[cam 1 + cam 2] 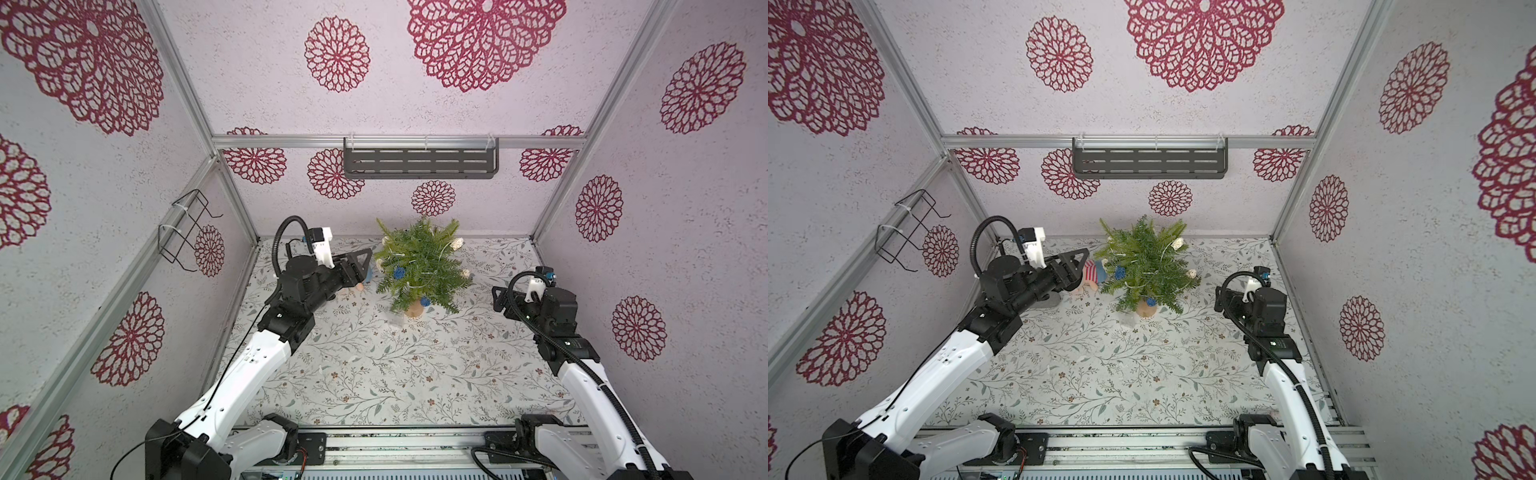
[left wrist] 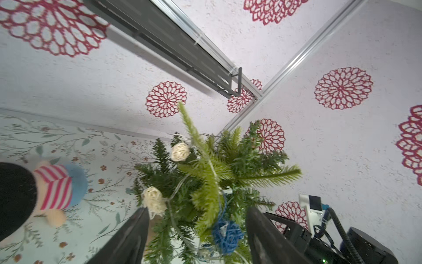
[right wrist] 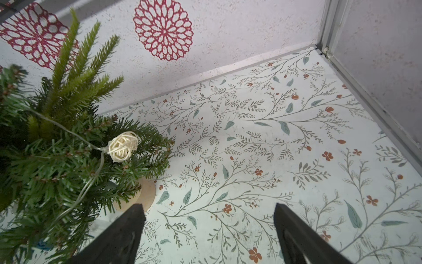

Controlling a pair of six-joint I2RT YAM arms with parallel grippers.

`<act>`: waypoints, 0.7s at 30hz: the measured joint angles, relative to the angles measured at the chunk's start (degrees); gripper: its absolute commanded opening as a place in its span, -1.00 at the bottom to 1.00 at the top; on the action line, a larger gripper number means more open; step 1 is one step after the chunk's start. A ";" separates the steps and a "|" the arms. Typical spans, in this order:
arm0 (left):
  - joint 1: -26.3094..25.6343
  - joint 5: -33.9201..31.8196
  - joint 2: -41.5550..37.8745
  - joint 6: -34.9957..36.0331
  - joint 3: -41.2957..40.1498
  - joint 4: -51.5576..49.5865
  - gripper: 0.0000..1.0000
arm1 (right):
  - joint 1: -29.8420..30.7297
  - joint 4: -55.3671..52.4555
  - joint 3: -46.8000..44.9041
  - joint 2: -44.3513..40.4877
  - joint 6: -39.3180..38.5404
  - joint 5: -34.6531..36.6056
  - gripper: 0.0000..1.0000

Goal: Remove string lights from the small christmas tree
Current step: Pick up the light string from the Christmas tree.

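Grn tree, cream/blue lights (floral tabletop).

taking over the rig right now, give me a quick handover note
Left gripper: open, jaws just left of the small christmas tree, pointing toward it, nothing gripped.
Right gripper: open, empty, over the table beside the tree.
String lights: wound through the branches.
Done: nothing is off the tree yet.
Left: grip the wire and unwind all of it.

On tree: string lights; doll beside.
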 measured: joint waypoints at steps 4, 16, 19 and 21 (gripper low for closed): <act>-3.89 -0.98 5.31 -0.79 3.61 0.28 0.30 | 0.13 -1.01 0.76 0.39 0.00 -1.44 0.83; -7.82 -7.78 7.80 -4.57 4.50 -1.51 0.20 | 4.52 -5.60 6.12 -1.11 -0.46 -6.64 0.80; -8.22 -8.37 7.80 -5.68 4.81 -3.13 0.17 | 5.97 -7.19 6.47 -2.16 -0.48 -8.72 0.80; -8.85 -8.81 7.80 -6.80 5.29 -4.33 0.15 | 6.58 -8.31 7.30 -2.62 -0.50 -10.51 0.79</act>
